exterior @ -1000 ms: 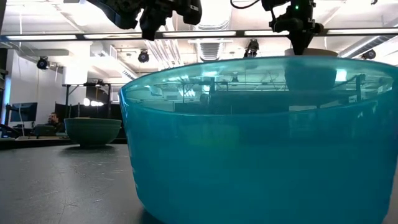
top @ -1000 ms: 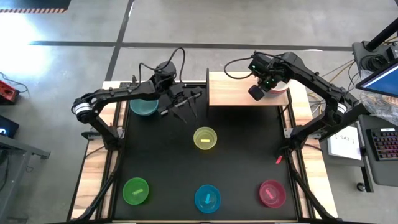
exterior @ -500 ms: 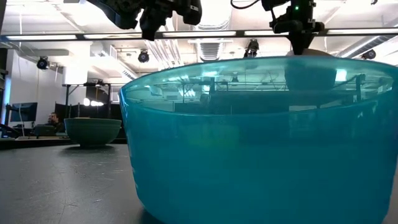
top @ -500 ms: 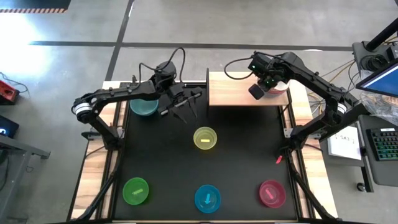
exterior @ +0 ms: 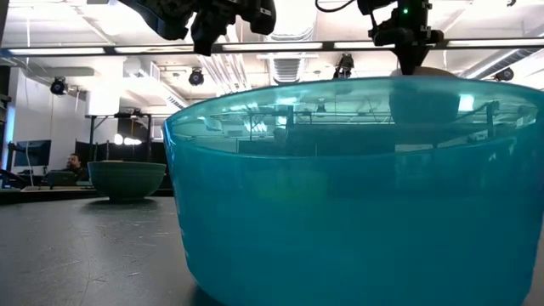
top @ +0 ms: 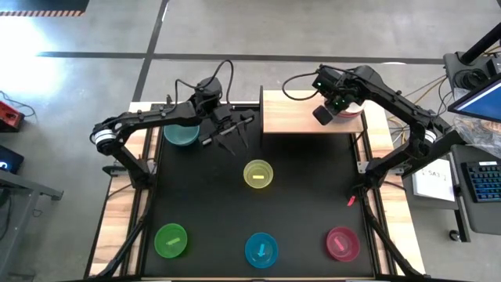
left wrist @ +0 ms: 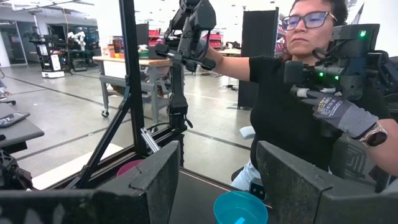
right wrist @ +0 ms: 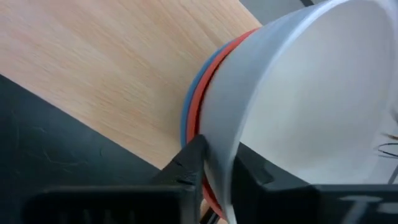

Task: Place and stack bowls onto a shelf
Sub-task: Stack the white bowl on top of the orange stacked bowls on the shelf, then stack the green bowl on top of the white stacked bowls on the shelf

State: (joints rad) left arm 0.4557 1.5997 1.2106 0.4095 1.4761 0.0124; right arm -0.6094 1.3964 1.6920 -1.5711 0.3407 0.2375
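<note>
A white bowl (right wrist: pixel 298 93) sits nested in a red bowl (right wrist: pixel 200 124), which sits in a pale blue bowl (right wrist: pixel 188 106), on the right end of the wooden shelf (top: pixel 301 116). My right gripper (top: pixel 330 108) is shut on the white bowl (top: pixel 351 110). My left gripper (top: pixel 228 137) hangs open above the table, just right of the teal bowl (top: pixel 182 134). On the black table rest the yellow bowl (top: pixel 257 173), green bowl (top: pixel 171 240), cyan bowl (top: pixel 261 249) and magenta bowl (top: pixel 342 243). My right gripper (right wrist: pixel 221 158) pinches the white bowl's rim (right wrist: pixel 221 134) on its near-left side, with one finger (right wrist: pixel 261 171) inside the bowl and the other finger (right wrist: pixel 189 165) outside. The fingers come from above, slanting down. The bowl rests in the red bowl below it.
In the low view the cyan bowl (exterior: pixel 357 187) fills the foreground, and the teal bowl (exterior: pixel 127 178) stands farther back. The shelf's left part (top: pixel 282 113) is bare wood. A seated person (left wrist: pixel 292 93) with a gloved hand is beyond the table's near edge.
</note>
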